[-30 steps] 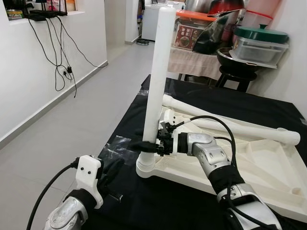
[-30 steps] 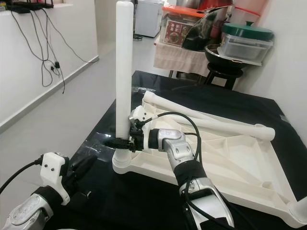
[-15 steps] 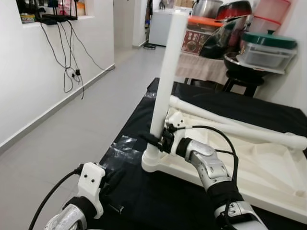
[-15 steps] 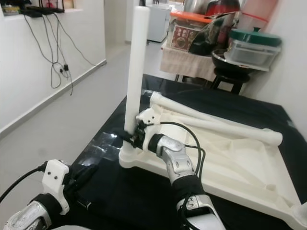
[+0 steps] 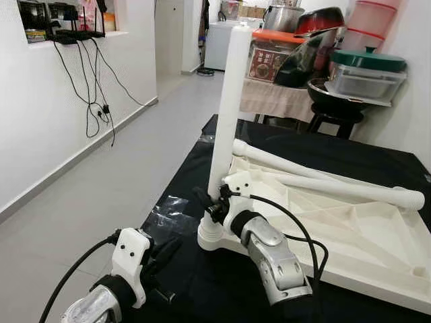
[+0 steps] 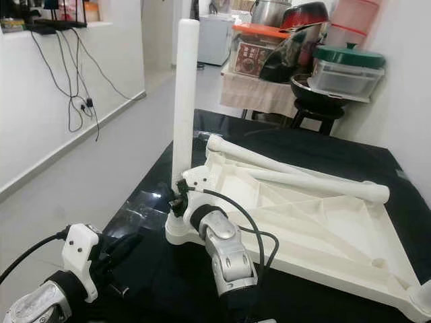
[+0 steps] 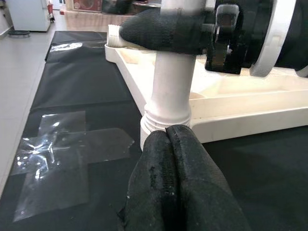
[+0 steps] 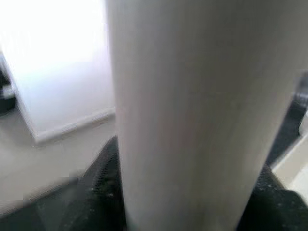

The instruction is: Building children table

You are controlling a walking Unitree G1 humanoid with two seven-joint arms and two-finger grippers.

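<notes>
A white tabletop (image 5: 363, 235) lies upside down on a black mat (image 5: 185, 168). One white leg (image 5: 225, 114) stands upright in the socket at its near left corner. My right gripper (image 5: 210, 205) is shut on this leg just above the socket; the right wrist view shows the leg (image 8: 192, 110) close up with a black finger (image 8: 103, 187) on either side. My left gripper (image 5: 165, 250) hovers low over the mat, shut and holding nothing, its tips (image 7: 167, 132) just short of the leg's base (image 7: 166, 122). Two more legs (image 5: 316, 182) lie across the tabletop.
A patch of clear tape (image 5: 168, 208) shines on the mat by the socket. Behind the mat stand a cloth-covered table with pots and boxes (image 5: 323, 60) and a black stool (image 5: 330, 111). Grey floor (image 5: 101, 182) and a wall with hanging cables (image 5: 94, 101) are on the left.
The camera has shifted. My right forearm has swung down and nearer to me while its gripper stays shut on the upright leg. The left gripper holds its place.
</notes>
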